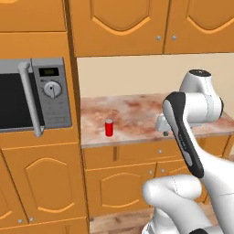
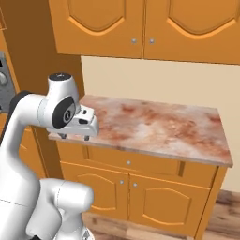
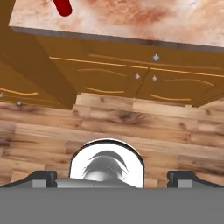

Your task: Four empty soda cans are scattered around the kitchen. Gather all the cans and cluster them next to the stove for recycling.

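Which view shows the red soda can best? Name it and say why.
The left base view: the red soda can stands upright and whole on the marble counter, near its front edge, beside the microwave cabinet. The hand view catches part of its red body at the top edge.

White glossy arm (image 1: 201, 105), rounded bulbous links, dark grey joint caps and a black band along one link. Round dark disc on side of wrist joint, black cap on top. Gripper (image 2: 74, 137) white, boxy, with two short dark finger tips (image 2: 62, 136).
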Motion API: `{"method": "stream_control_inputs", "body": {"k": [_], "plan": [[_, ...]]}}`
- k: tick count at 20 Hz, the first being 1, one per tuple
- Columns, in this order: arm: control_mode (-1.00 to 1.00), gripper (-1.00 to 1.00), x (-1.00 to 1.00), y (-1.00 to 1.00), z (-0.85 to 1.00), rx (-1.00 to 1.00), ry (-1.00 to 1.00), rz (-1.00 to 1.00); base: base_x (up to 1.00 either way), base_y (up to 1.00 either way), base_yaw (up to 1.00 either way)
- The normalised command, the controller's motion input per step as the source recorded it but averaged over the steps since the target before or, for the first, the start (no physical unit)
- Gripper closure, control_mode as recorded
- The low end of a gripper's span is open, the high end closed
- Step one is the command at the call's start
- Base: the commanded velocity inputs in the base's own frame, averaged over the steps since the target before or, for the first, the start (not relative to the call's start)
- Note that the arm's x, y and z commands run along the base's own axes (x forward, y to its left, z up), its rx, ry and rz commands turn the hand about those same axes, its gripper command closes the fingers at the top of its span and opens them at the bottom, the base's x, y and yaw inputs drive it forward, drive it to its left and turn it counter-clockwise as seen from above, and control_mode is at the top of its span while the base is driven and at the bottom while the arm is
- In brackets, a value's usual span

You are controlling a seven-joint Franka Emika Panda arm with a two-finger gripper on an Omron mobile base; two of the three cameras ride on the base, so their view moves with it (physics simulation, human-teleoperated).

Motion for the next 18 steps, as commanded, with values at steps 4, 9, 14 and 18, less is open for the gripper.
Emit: {"method": "stream_control_inputs", "body": {"k": [4,9,14,18], "plan": [[1.00,-1.00,0.00,0.00,0.00,0.00,0.00,0.00,0.59,0.30,0.11],[1.00,-1.00,0.00,0.00,0.00,0.00,0.00,0.00,0.34,0.60,0.05],[1.00,-1.00,0.00,0.00,0.00,0.00,0.00,0.00,0.64,0.19,0.00],[1.00,-1.00,0.00,0.00,0.00,0.00,0.00,0.00,0.47,0.00,0.00]]}}
